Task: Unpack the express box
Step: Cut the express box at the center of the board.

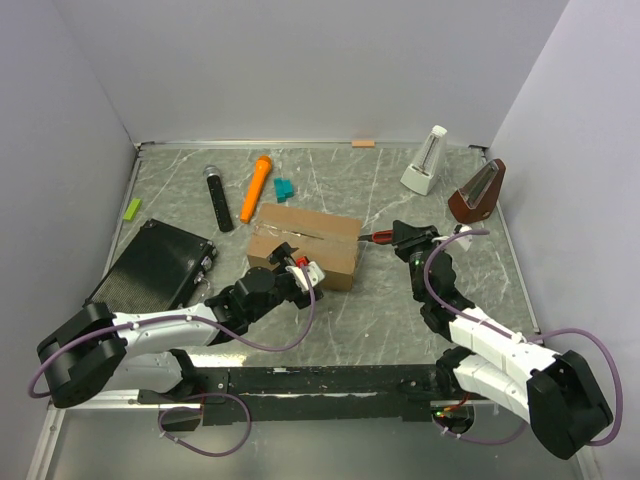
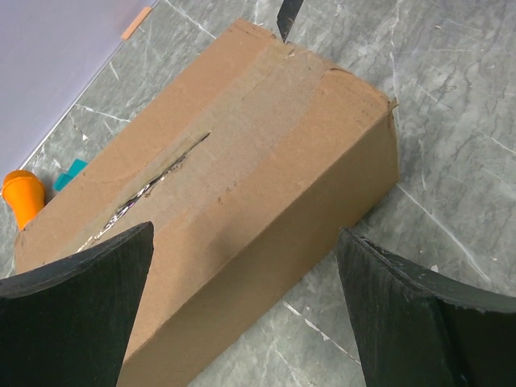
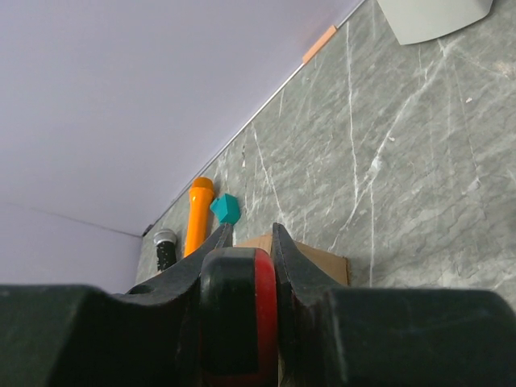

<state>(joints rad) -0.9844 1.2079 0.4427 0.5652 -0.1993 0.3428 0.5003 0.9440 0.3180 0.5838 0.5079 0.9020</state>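
The express box [image 1: 305,245], a brown cardboard carton, lies closed at the table's middle. A ragged slit [image 2: 161,173] runs along part of its taped top seam. My left gripper [image 1: 300,268] is open and hovers over the box's near long edge [image 2: 242,161], one finger on each side [image 2: 246,234]. My right gripper [image 1: 400,238] is shut on a red and black cutter [image 3: 239,314] at the box's right end. The blade tip [image 2: 288,16] shows at the box's far corner. A box corner [image 3: 314,258] shows behind the right fingers.
A flat black ribbed case [image 1: 155,265] lies left of the box. Behind it lie a black microphone [image 1: 218,197], an orange cylinder [image 1: 256,188], a teal block [image 1: 285,187] and a green block [image 1: 132,208]. A white metronome [image 1: 425,162] and a brown one [image 1: 478,190] stand back right.
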